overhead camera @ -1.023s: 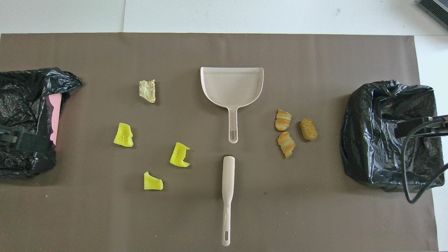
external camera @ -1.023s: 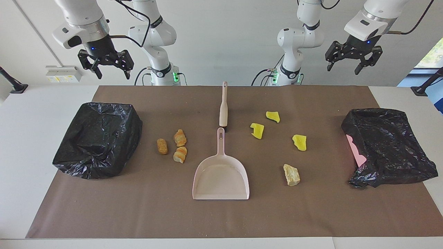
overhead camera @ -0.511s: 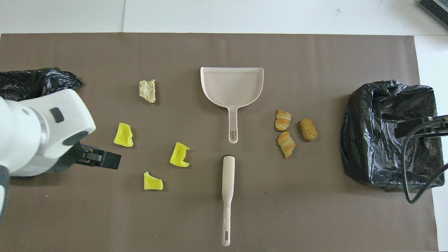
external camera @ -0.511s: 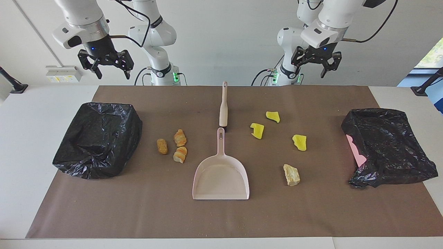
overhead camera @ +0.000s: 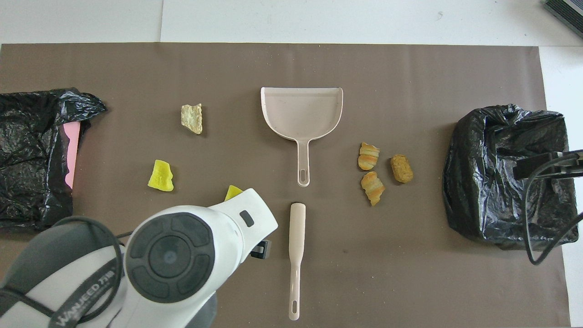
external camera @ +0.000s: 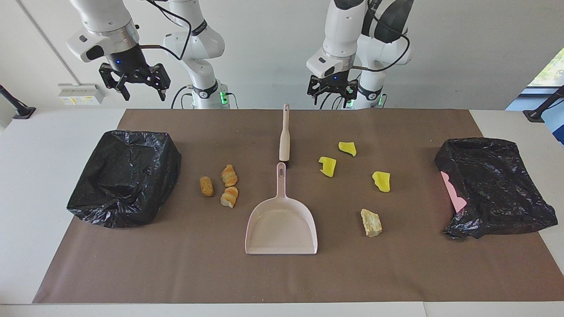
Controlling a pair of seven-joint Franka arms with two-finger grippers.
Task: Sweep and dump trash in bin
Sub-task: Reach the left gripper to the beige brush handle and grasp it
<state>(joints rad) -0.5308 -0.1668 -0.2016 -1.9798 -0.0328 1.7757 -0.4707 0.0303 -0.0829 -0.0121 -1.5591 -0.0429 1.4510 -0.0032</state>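
The trash lies in two groups on the brown mat. Yellow chunks (external camera: 347, 148) (external camera: 327, 166) (external camera: 381, 181) and a beige lump (external camera: 371, 222) lie toward the left arm's end. Two striped bread pieces (external camera: 229, 175) (external camera: 229, 196) and a brown nugget (external camera: 206, 186) lie toward the right arm's end. Between them rest the pink dustpan (external camera: 282, 224) and, nearer the robots, the brush (external camera: 284, 134). A black-bagged bin (external camera: 125, 178) (external camera: 493, 185) stands at each end. My left gripper (external camera: 333, 97) hangs open beside the brush handle's end. My right gripper (external camera: 143, 90) waits open, high up.
In the overhead view my left arm (overhead camera: 173, 255) covers one yellow chunk and most of another (overhead camera: 233, 191). A pink bin wall (overhead camera: 71, 155) shows under the bag at the left arm's end. White table (overhead camera: 319, 20) borders the mat.
My left arm has swung from over the bin at its end to the middle and come lower, beside the brush handle. The right arm and everything on the table stay put.
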